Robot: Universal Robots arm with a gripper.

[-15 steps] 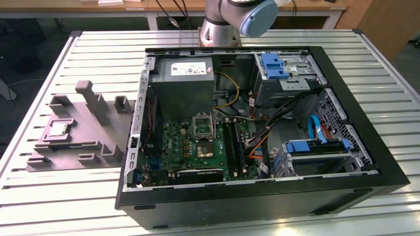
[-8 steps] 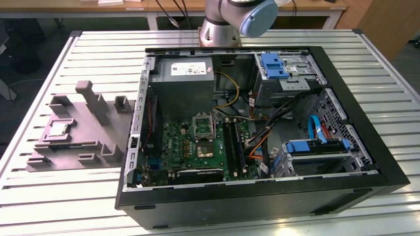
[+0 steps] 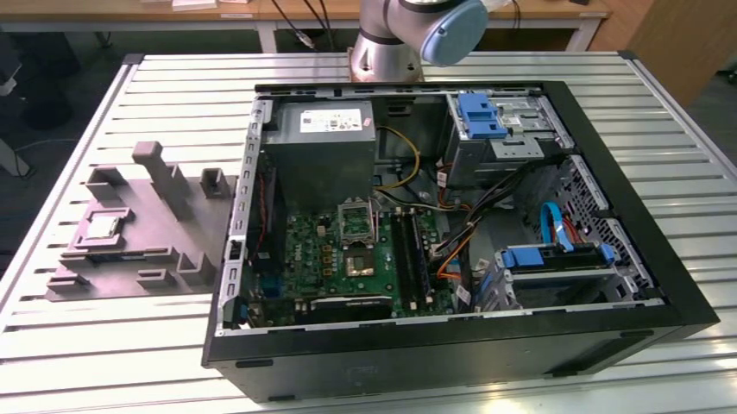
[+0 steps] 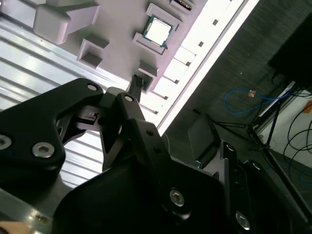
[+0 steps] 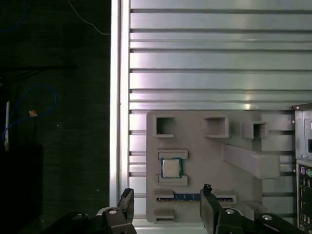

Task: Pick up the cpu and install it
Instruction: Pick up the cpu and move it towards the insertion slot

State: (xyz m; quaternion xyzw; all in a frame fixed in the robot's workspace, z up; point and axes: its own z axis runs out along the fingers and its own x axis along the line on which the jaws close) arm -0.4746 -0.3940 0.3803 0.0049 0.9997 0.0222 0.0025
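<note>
Slatted table (image 3: 150, 86) | cpu (image 5: 171, 168) in grey tray (image 5: 204, 156) | end effector (image 5: 167, 191) spread, empty

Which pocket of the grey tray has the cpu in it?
The one bracketed by two short raised bars, toward the grey tray's side at the exterior view's left: the cpu sits there. The other square pockets show only grey plastic.

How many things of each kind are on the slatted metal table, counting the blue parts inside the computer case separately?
Small silvery-grey square cpu chip: 1, lying in the tray
Grey moulded plastic tray: 1
Open black metal computer case: 1
Blue plastic drive brackets inside the case: 2
Blue memory stick: 1, standing in the tray's long slot
Total: 6
</note>
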